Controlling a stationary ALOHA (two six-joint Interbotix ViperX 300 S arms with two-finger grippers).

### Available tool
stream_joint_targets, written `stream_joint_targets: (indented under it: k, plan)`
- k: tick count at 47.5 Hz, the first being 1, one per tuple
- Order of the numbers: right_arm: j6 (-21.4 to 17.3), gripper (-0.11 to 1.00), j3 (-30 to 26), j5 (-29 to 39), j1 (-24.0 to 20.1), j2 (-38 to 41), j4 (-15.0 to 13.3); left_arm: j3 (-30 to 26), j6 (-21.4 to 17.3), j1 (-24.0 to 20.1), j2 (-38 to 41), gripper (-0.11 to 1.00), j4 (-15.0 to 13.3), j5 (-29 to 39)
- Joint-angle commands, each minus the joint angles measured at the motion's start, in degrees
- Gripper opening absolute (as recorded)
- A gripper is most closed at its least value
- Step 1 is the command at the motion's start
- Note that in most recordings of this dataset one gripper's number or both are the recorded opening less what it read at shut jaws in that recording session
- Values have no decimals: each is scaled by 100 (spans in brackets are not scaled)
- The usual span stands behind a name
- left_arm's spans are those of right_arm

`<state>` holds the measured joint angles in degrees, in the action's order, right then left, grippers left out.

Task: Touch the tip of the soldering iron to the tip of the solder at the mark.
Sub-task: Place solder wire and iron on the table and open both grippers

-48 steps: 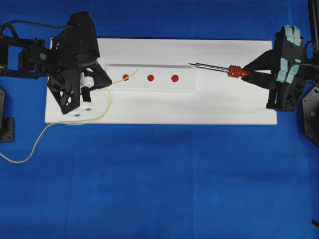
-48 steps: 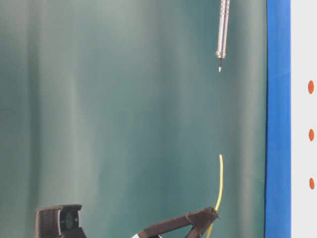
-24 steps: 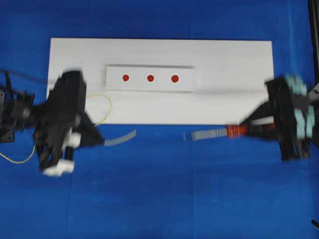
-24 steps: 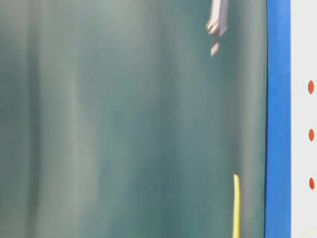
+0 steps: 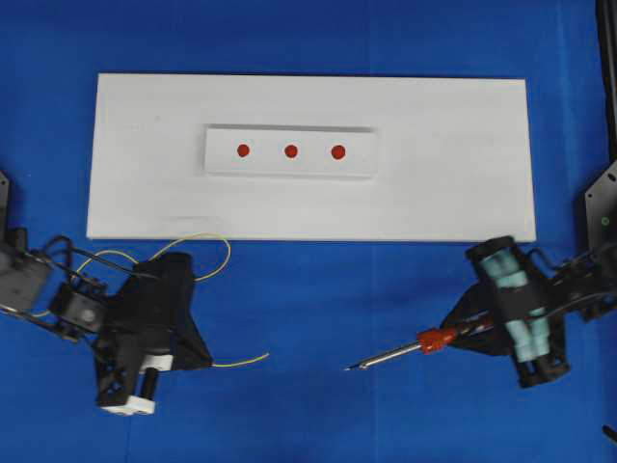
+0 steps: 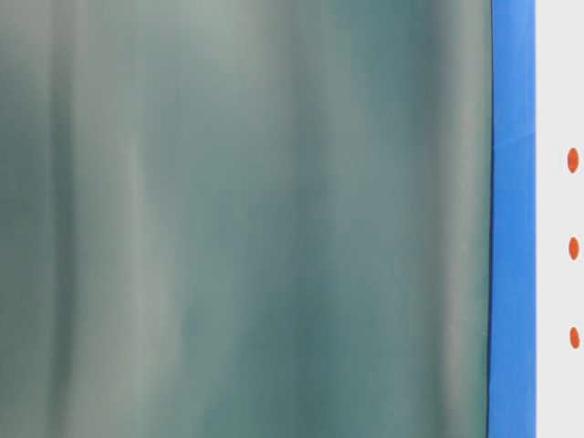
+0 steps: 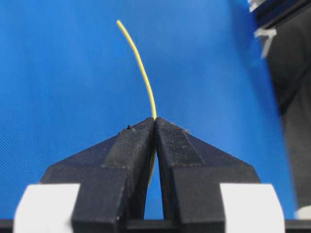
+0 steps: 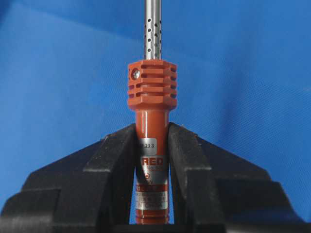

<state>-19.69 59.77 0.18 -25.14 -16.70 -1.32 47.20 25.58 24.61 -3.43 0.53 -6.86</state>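
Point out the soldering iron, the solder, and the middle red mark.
soldering iron (image 5: 436,339), overhead view, ribbed red collar.
solder (image 7: 142,65), left wrist view, free length above the jaws.
middle red mark (image 5: 290,150), overhead view, dot's centre.

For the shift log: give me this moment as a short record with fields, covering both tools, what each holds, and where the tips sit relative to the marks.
left tool: shut on the solder
right tool: shut on the soldering iron
solder tip: over blue cloth, off the white board
iron tip: over blue cloth, pointing toward the solder tip, a gap between them
red marks: three in a row on the raised strip, nothing at them
contact: none
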Motion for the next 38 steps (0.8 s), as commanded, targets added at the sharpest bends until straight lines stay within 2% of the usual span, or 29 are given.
stream_joint_targets:
  k: [1,13,28,31,33,36,38]
  plan:
    - [0,6,-79,-352,-26,316,18,-53,26,18,299,1,-9,-387]
    - [-18,6,-141,-932,-62,1055,44,-88,26,18,844,1,-9,-580]
    - [-26,6,-220,-1178,-141,1424,475,-97,35,18,888,2,-9,-448]
    - [-26,8,-229,-1151,-158,1433,545,-114,44,18,888,8,-9,-431]
    - [-26,14,-229,-1134,-167,1424,589,-132,44,26,888,18,-9,-413]
    - [-26,28,-246,-1116,-158,1424,633,-167,44,18,870,35,-9,-343]
    - [-26,42,-264,-1107,-158,1415,659,-211,35,18,835,48,-9,-272]
